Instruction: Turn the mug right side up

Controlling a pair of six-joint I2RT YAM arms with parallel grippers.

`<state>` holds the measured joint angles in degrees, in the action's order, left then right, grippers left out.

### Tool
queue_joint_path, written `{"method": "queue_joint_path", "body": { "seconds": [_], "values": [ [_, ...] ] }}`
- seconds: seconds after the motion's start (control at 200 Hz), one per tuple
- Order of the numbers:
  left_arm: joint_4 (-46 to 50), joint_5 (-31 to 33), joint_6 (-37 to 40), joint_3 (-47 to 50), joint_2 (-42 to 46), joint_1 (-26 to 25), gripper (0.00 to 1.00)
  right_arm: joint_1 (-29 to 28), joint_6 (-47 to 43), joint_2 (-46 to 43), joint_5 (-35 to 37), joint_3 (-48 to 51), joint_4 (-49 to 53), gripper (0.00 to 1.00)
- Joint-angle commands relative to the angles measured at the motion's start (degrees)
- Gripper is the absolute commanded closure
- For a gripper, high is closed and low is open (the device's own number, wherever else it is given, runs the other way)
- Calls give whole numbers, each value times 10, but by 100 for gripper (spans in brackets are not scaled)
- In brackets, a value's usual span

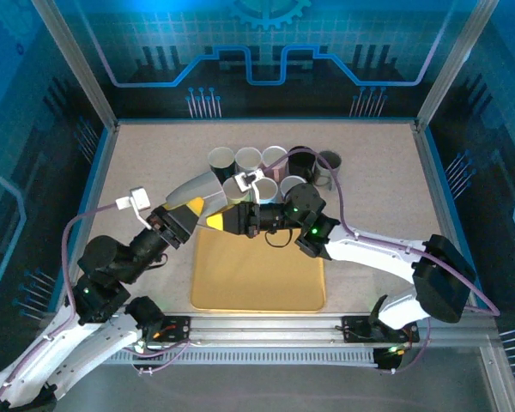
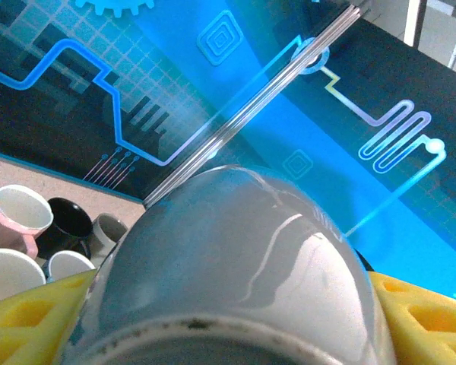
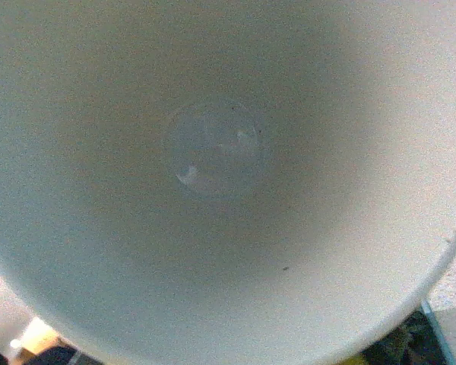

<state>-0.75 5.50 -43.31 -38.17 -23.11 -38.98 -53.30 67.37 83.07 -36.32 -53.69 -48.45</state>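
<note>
While my left end effector (image 1: 191, 206) clamps the grey mug (image 1: 202, 187) around its body, yellow fingers (image 2: 30, 315) pressed to either side, the mug hangs clear of the desk (image 1: 378, 197). It is tipped roughly onto its side, just beyond the far edge of the yellow tray (image 1: 257, 287) and just in front of the cluster of other mugs (image 1: 249, 159). My right end effector (image 1: 219, 221) reaches in from the opposite side, right beside the mug, and is closed. Whether it pinches the rim or has closed on nothing, I cannot tell. Its wrist camera looks straight down a pale mug interior to a faint round mark at the bottom. I take that for the same mug.

By my reckoning the job stands about halfway. Done: the mug is off the desk and lies sideways in the grip rather than mouth down. Left to do: bring the mouth to face up, set the mug on its base and let go.

No brand, label or lettering can be read on the mug or on its neighbours, white, pink, black and grey, which stand mouth up. The blue backdrop (image 1: 266, 51) carries circuit lines and a gear outline, but no words.
</note>
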Motion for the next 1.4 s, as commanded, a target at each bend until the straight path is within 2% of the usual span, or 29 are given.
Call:
{"method": "queue_joint_path", "body": {
  "seconds": [0.0,0.075,0.115,0.135,0.2,0.26,0.34,0.38,0.465,0.54,0.63,0.8,0.885,1.07,1.395],
  "values": [
    [-38,-15,15,3,8,-2,37,4,7,-5,28,1,-42,100],
    [-24,-5,20,8,13,-2,19,10,-5,-22,33,8,-18,100],
    [-11,3,23,8,15,-2,5,14,-16,-35,37,14,1,100],
    [-5,5,26,8,16,-1,1,17,-22,-44,39,17,13,100],
    [17,2,36,5,16,-2,1,28,-50,-76,45,26,60,100],
    [51,-2,45,-8,13,-2,1,44,-94,-121,56,30,147,100],
    [112,-8,64,-34,5,-2,1,68,-199,-196,98,20,335,100],
    [144,-12,74,-48,-1,-2,1,75,-278,-234,164,-6,482,100],
    [208,-27,96,-79,-22,-2,1,83,-399,-278,285,-51,671,100],
    [262,-51,122,-107,-47,-2,1,99,-477,-301,378,-78,785,100],
    [310,-76,155,-130,-71,-1,1,111,-547,-309,491,-95,869,100],
    [336,-91,202,-128,-69,-2,1,154,-607,-292,610,-79,897,100],
    [336,-75,213,-112,-53,-2,1,196,-618,-276,609,-63,873,100],
    [336,-49,235,-86,-33,-2,1,284,-601,-197,552,-46,827,100],
    [332,-32,254,-67,-8,-2,1,328,-583,-68,538,-25,766,100]
  ]
}}
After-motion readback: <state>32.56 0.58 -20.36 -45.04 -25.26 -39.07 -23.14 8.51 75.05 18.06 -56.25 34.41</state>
